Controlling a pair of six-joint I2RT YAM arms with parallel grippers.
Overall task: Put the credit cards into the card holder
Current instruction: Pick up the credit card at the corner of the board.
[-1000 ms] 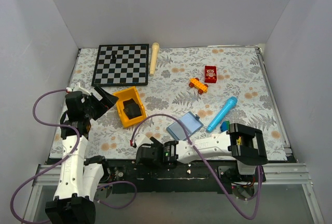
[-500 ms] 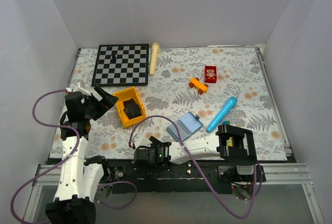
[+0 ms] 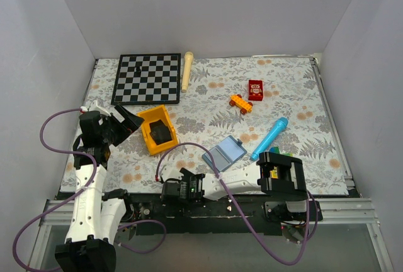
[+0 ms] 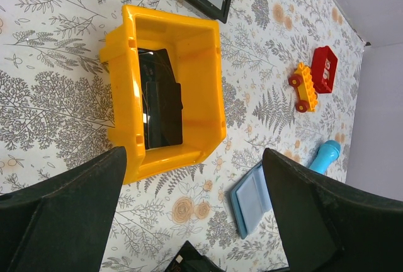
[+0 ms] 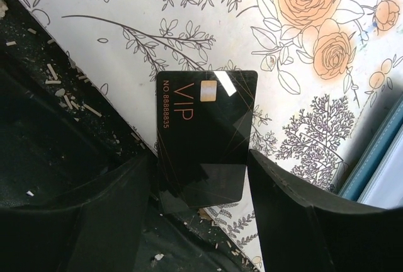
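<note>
Black credit card (image 5: 204, 121), flanked by right tool (image 5: 198, 162)

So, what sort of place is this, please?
Probably a robot test cell: plain white walls box in a floral-covered table, the left arm and right arm are bolted at its near edge, and unrelated props like a chessboard and yellow bin lie about.

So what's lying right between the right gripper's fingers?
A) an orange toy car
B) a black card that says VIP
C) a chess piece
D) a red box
B: the right wrist view shows a black VIP card lying flat on the table, with the open right gripper on either side of it and not touching it.
</note>
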